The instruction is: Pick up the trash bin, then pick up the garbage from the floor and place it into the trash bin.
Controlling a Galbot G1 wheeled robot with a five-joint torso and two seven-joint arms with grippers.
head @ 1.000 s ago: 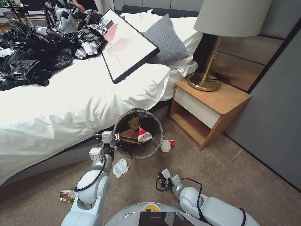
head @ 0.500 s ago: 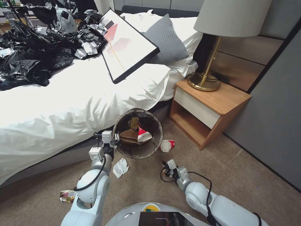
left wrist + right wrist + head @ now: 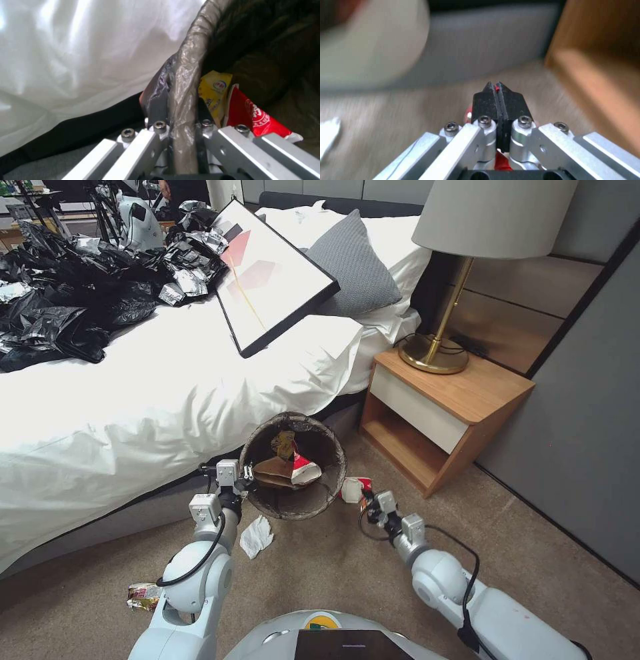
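The left gripper pinches the bagged rim of the trash bin, held beside the bed's edge. The right gripper — jaws pressed together — holds a small red wrapper well above the carpet. Staying closed, it carries the wrapper up toward the bin.

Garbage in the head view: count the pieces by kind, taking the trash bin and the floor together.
Red-and-white wrappers: 2
Yellow wrapper: 1
Brown paper bag: 1
White tissue: 1
Foil snack wrapper: 1
Total: 6
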